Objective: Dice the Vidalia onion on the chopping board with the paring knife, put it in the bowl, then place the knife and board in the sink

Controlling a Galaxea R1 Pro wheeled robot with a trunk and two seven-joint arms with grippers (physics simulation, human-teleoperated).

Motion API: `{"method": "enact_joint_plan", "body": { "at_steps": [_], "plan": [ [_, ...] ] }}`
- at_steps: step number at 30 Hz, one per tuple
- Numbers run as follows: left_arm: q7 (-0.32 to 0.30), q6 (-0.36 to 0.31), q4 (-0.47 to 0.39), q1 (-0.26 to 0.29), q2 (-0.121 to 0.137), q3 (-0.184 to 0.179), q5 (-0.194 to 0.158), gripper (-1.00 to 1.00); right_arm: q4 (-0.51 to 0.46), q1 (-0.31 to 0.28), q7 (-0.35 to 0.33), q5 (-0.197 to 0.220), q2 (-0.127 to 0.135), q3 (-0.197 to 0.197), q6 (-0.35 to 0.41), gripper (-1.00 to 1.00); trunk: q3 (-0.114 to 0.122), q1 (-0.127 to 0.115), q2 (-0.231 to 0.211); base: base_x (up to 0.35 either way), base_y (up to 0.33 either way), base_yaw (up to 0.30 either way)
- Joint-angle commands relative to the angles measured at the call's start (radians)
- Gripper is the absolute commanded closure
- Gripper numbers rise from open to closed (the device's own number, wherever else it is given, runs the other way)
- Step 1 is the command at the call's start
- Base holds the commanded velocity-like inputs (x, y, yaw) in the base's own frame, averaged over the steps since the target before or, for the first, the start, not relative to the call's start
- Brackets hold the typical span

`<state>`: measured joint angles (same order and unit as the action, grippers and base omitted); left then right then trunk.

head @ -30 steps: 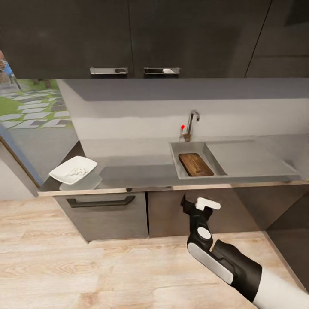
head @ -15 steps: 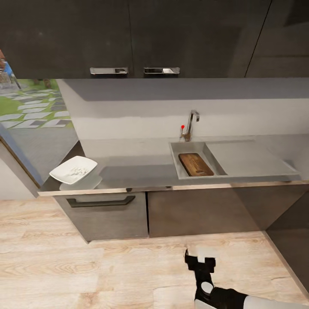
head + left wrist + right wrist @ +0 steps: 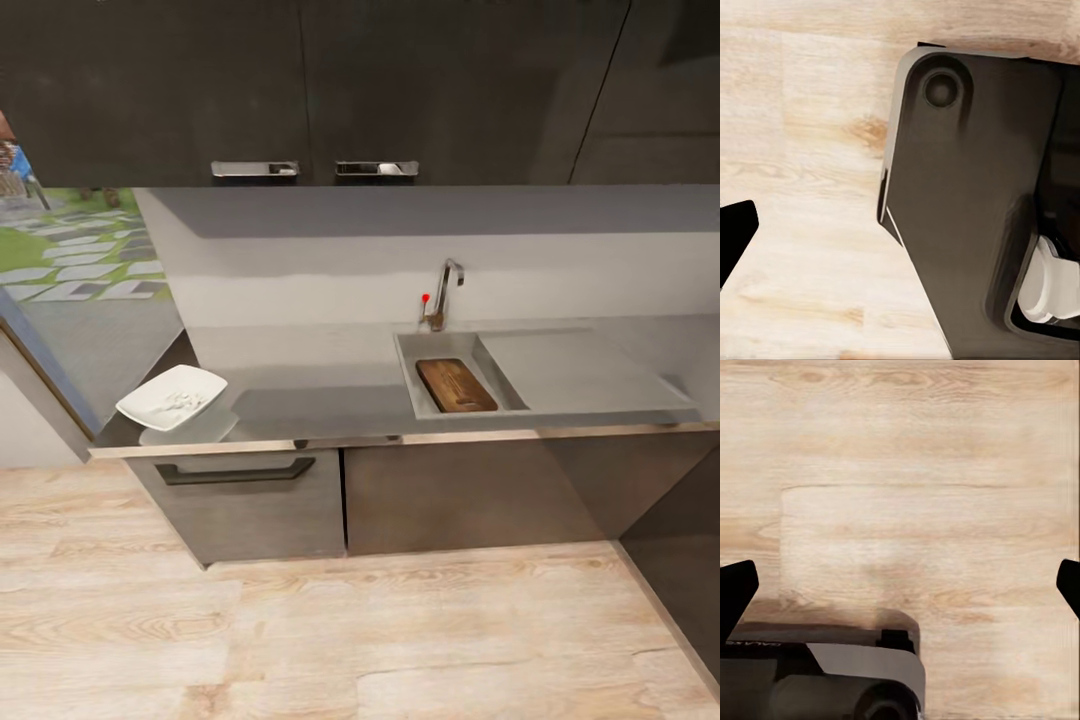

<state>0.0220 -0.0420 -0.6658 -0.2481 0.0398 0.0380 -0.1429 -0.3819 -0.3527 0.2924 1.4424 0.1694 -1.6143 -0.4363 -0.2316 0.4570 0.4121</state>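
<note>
- Right arm, a second ago raised in front of the cabinets in the head view and half a second ago low at the near edge, has now dropped out of that view; the scene itself has barely shifted.
- Head view: the board (image 3: pixel 456 385) lies flat in the sink (image 3: pixel 412 372), dark brown, rounded corners, its long side running near to far, taking up most of the basin floor. The tap (image 3: pixel 443 293) stands at the far rim, and the drainboard (image 3: pixel 585 370) stretches right of the basin.
- Head view: the bowl (image 3: pixel 172 396) sits at the left end of the tabletop (image 3: pixel 320 385), white and squarish, with pale bits inside that look like diced onion.
- Head view: no knife can be made out; it may lie in the sink, hidden by the near wall or too small to tell.
- Judgement: dicing, filling the bowl and sinking the board look done; only the knife's place is unconfirmed, so the task seems at or near its end.
- Left wrist view: wood floor (image 3: pixel 802 150) and the robot's dark base (image 3: pixel 967 195); one dark fingertip (image 3: pixel 733 232) shows at the edge, so I cannot tell how that claw stands.
- Right wrist view: the right claw (image 3: pixel 900 589) hangs over the floor, its two tips far apart at opposite edges, holding nothing.
</note>
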Motion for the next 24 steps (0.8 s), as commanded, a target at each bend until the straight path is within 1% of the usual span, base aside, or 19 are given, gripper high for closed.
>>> {"method": "enact_joint_plan", "body": {
  "at_steps": [1,3,6,8,12,13,17,18,20,21,22,24],
  "plan": [
    [0.002,-0.005,0.006,0.001,0.001,-0.001,-0.010,-1.00,0.013,0.009,0.007,0.006,0.001,-0.009,-0.004,-1.00,0.000,0.001,0.002,0.000,0.000,0.000],
    [0.002,-0.007,0.035,0.013,0.003,-0.001,-0.010,-1.00,0.059,0.039,0.006,0.020,0.001,-0.009,-0.004,-1.00,0.003,0.001,0.002,0.000,0.000,0.000],
    [0.003,-0.007,0.088,0.034,0.007,-0.001,-0.010,-1.00,0.096,0.073,0.005,0.105,0.006,-0.008,-0.001,-1.00,0.008,0.001,0.002,0.000,0.000,0.000],
    [0.003,-0.008,0.123,0.044,0.010,-0.001,-0.010,-1.00,0.105,0.102,0.004,0.150,0.013,-0.008,0.001,-1.00,0.011,0.001,0.002,0.000,0.000,0.000],
    [0.004,-0.010,0.161,0.052,0.011,-0.001,-0.010,-1.00,0.108,0.144,0.004,0.170,0.014,-0.009,0.007,-1.00,0.018,0.001,0.002,0.000,0.000,0.000],
    [0.004,-0.010,0.171,0.053,0.011,-0.001,-0.010,-1.00,0.108,0.151,0.004,0.171,0.014,-0.009,0.024,-1.00,0.019,0.001,0.002,0.000,0.000,0.000],
    [0.003,-0.010,0.216,0.053,0.011,-0.001,-0.010,-1.00,0.107,0.159,-0.004,0.174,0.006,-0.009,0.159,-1.00,0.026,0.001,0.002,0.000,0.000,0.000],
    [0.003,-0.010,0.232,0.053,0.011,-0.001,-0.010,-1.00,0.106,0.159,-0.018,0.174,0.005,-0.009,0.188,-1.00,0.028,0.001,0.002,0.000,0.000,0.000],
    [0.003,-0.010,0.271,0.053,0.009,-0.002,-0.010,-1.00,0.106,0.159,-0.095,0.174,0.001,-0.009,0.285,-1.00,0.031,0.001,0.002,0.000,0.000,0.000],
    [0.003,-0.008,0.297,0.053,0.007,-0.004,-0.012,-1.00,0.106,0.159,-0.143,0.174,0.000,-0.007,0.354,-1.00,0.032,0.001,0.002,0.000,0.000,0.000],
    [0.003,-0.008,0.311,0.053,0.005,-0.004,-0.012,-1.00,0.107,0.159,-0.159,0.174,0.001,-0.006,0.380,-1.00,0.034,0.001,0.002,0.000,0.000,0.000],
    [0.003,-0.006,0.341,0.053,0.000,-0.003,-0.013,-1.00,0.107,0.159,-0.177,0.174,0.001,-0.005,0.408,-1.00,0.037,0.001,0.002,0.000,0.000,0.000]
  ]
}}
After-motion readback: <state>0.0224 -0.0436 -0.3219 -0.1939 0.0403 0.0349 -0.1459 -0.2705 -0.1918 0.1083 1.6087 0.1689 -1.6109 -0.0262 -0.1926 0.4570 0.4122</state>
